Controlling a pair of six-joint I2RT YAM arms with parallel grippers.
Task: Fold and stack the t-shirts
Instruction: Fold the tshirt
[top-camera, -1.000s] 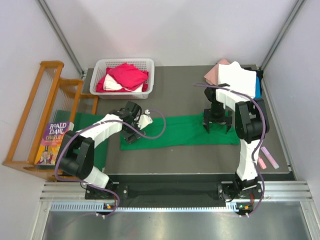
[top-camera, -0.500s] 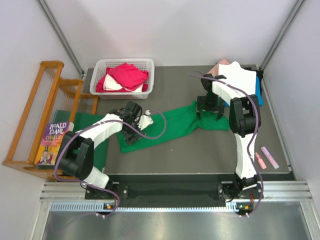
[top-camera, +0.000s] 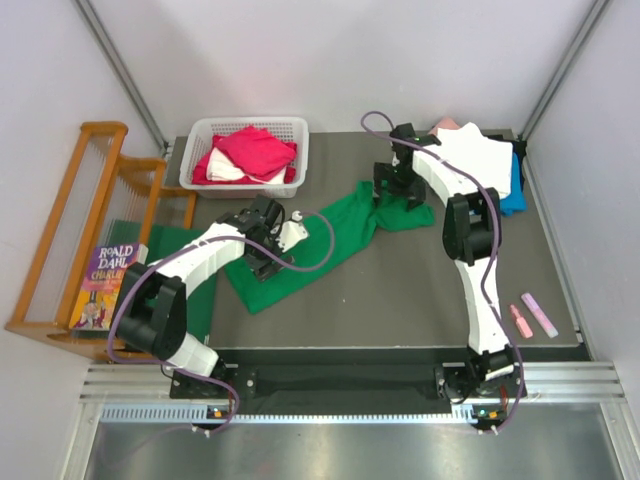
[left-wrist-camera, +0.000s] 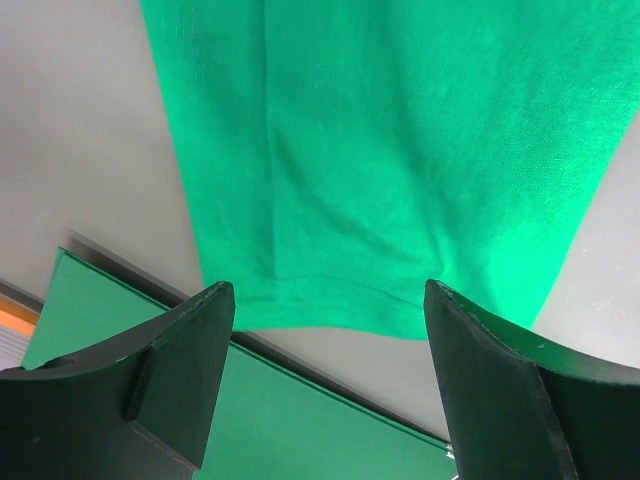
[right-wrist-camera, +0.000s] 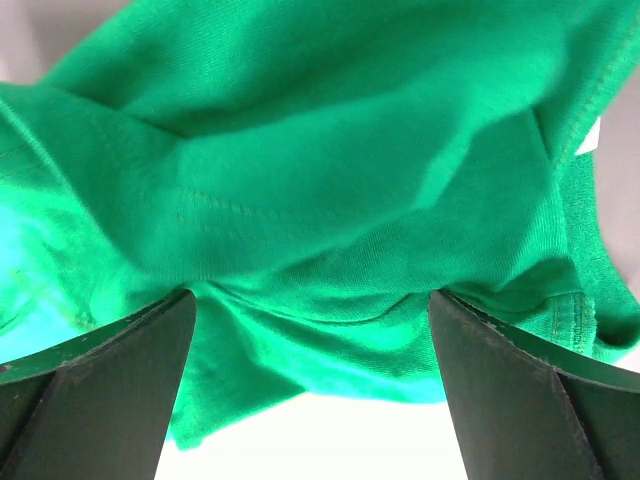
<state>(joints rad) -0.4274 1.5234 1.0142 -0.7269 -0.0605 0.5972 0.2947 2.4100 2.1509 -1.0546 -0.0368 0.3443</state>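
Right hand (right-wrist-camera: 311, 297) wide astride bunched green t-shirt (right-wrist-camera: 330, 170), white label (right-wrist-camera: 590, 136) mostly hidden.

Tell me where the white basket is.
The white basket sits far left on the table in the top view, right of the wooden rack.

Bright green tee (top-camera: 350, 222) in rumpled diagonal strip
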